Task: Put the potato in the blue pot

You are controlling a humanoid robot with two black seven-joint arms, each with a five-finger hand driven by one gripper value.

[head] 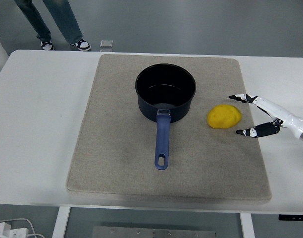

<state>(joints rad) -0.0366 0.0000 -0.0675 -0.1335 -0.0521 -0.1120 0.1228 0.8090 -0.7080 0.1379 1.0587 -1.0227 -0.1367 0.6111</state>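
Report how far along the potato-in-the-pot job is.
Done: nothing is placed; the blue pot holds no potato. In hand: the right hand reaches in from the right with fingers spread, just beside the potato on the grey mat, apparently not gripping it. Left: grasp the potato, lift it over the rim, and release it inside the pot.
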